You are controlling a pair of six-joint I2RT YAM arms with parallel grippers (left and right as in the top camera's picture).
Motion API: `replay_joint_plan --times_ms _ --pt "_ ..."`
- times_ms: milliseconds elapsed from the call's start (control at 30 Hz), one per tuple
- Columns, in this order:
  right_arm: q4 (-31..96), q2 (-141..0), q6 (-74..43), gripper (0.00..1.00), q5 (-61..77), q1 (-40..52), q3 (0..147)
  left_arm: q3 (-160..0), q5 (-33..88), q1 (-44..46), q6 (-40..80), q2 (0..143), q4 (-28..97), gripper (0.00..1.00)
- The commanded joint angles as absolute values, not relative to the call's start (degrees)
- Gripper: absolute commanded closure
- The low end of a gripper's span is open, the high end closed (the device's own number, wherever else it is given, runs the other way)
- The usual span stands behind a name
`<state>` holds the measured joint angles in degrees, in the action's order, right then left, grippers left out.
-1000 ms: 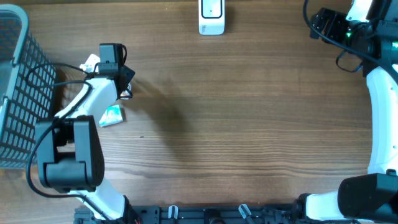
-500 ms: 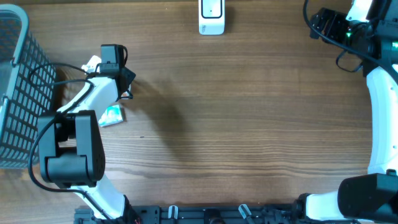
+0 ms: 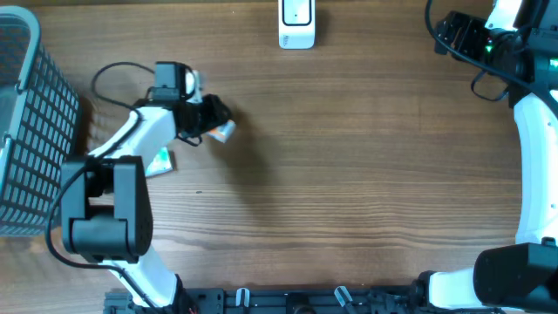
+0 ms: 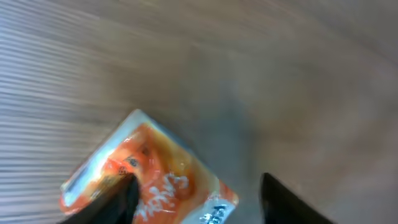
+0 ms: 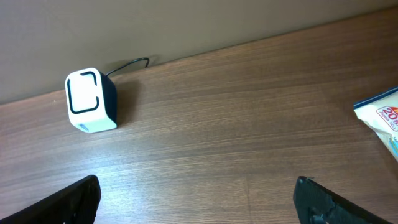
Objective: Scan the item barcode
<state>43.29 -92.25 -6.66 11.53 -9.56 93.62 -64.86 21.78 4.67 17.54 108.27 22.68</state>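
Observation:
The item is an orange foil packet (image 4: 149,180) with white print, lying on the wood by my left gripper's (image 4: 199,208) dark fingers (image 4: 118,199), which are part open. From overhead, the left gripper (image 3: 212,116) pushes the packet (image 3: 224,132) across the table's left half, well short of the white barcode scanner (image 3: 296,24) at the back edge. My right gripper (image 3: 455,35) hovers at the back right. In its wrist view the right gripper (image 5: 196,199) is open with nothing between its jaws, and the scanner (image 5: 91,99) stands ahead to the left.
A grey wire basket (image 3: 26,131) fills the far left edge. A teal packet (image 3: 159,161) lies on the table beside the left arm. Another white and blue packet (image 5: 380,115) pokes in at the right edge of the right wrist view.
My left gripper has swung right and away from the basket, pushing the orange packet along the table. The right arm has not moved.

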Motion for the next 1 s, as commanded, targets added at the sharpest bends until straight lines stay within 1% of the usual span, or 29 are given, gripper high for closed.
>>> replay_joint_plan --times_ms 0,100,267,333,433,500,567,633,667,733,800,867,900,933,967 --pt "43.2 -92.6 -7.6 0.00 11.0 -9.6 93.7 -63.9 26.7 9.9 9.5 110.0 25.8 0.34" --pt "43.2 -92.6 -7.6 0.00 11.0 -9.6 93.7 -64.7 27.7 13.5 7.4 109.1 27.0 0.33" --pt "43.2 -92.6 -7.6 0.00 11.0 -9.6 93.7 -67.7 28.6 19.7 7.2 105.1 29.1 0.32" --pt "43.2 -92.6 -7.6 0.00 11.0 -9.6 93.7 -68.4 29.0 21.4 7.3 103.3 29.5 0.28" --pt "43.2 -92.6 -7.5 0.00 11.0 -9.6 93.7 -68.8 28.9 23.2 7.2 99.9 29.7 0.19" --pt "43.2 -92.6 -7.6 0.00 11.0 -9.6 93.7 -68.8 28.9 23.5 7.2 96.6 30.2 0.18" --pt "43.2 -92.6 -7.6 0.00 11.0 -9.6 93.7 -68.8 27.2 23.0 7.6 94.0 30.5 0.19" --pt "43.2 -92.6 -7.6 0.00 11.0 -9.6 93.7 -68.8 20.9 21.6 12.1 91.3 31.8 0.25" --pt "43.2 -92.6 -7.6 0.01 11.0 -9.6 93.7 -68.8 16.9 20.7 16.1 90.2 33.0 0.26" --pt "43.2 -92.6 -7.6 0.00 11.0 -9.6 93.7 -68.8 10.2 18.7 23.7 89.0 36.7 0.34" --pt "43.2 -92.6 -7.5 0.00 11.0 -9.6 93.7 -68.6 8.2 17.1 29.5 89.0 40.0 0.51" --pt "43.2 -92.6 -7.6 0.00 11.0 -9.6 93.7 -67.6 8.3 16.6 34.0 89.8 40.7 0.63" --pt "43.2 -92.6 -7.6 0.00 11.0 -9.6 93.7 -67.0 8.3 16.8 35.9 90.4 40.7 0.75" --pt "43.2 -92.6 -7.6 0.00 11.0 -9.6 93.7 -66.5 8.3 17.2 37.5 91.1 40.4 0.94" --pt "43.2 -92.6 -7.6 0.00 11.0 -9.6 93.7 -66.0 8.3 17.7 39.0 91.9 40.1 0.96"
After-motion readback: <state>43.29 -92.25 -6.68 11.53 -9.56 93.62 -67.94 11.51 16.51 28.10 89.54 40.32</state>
